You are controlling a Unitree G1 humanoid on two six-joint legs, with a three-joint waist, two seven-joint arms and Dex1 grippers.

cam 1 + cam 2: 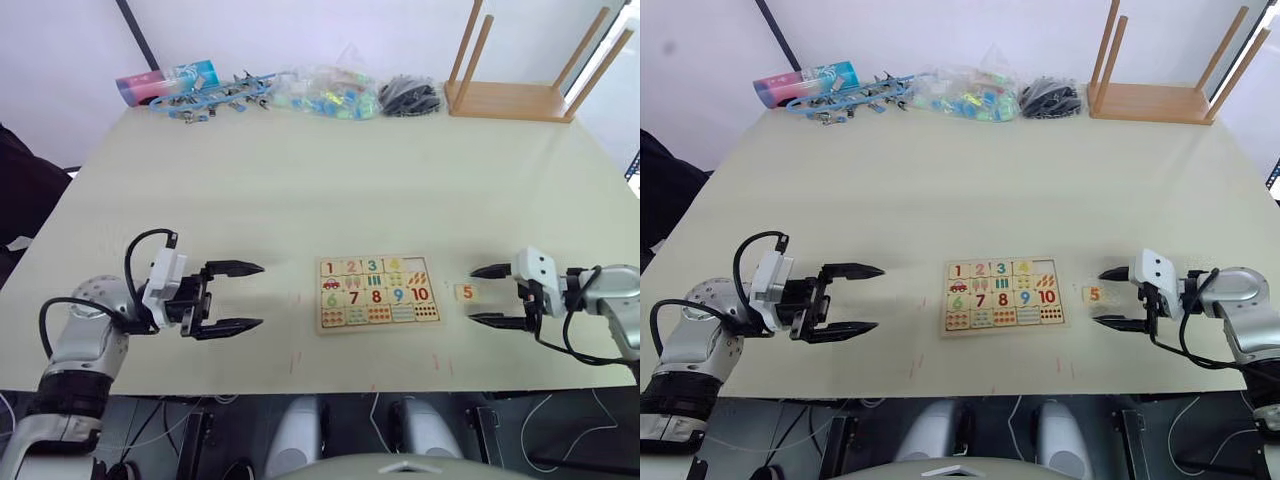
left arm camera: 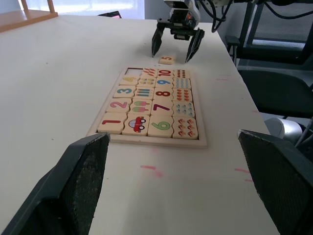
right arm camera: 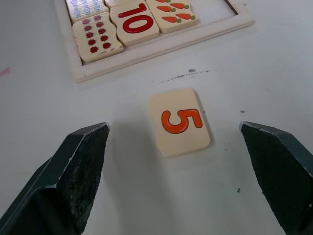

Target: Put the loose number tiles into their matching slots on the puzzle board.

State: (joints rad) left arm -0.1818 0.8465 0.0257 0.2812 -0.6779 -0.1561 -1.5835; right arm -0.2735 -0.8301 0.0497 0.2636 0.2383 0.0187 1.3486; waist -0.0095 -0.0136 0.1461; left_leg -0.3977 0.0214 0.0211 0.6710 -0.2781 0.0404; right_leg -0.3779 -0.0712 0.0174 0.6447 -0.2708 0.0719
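Observation:
The puzzle board (image 1: 322,296) lies flat near the table's front middle. Tiles 1, 2, 3 and 4 sit in its top row, and the slot (image 2: 133,71) at that row's right end is bare wood. One loose number tile, the orange 5 (image 3: 180,122), lies face up on the table just right of the board (image 3: 161,44). My right gripper (image 1: 472,295) is open, its two fingertips flanking the 5 tile (image 1: 464,292) without touching it. Left of the board, my left gripper (image 1: 261,295) hangs open and empty, a short gap away.
An upturned wooden stool (image 1: 510,100) stands at the back right. Along the back edge lie a coloured tube (image 1: 165,80), blue clips (image 1: 215,95), a plastic bag (image 1: 325,92) and a black bundle (image 1: 410,95). The table's front edge runs close below both grippers.

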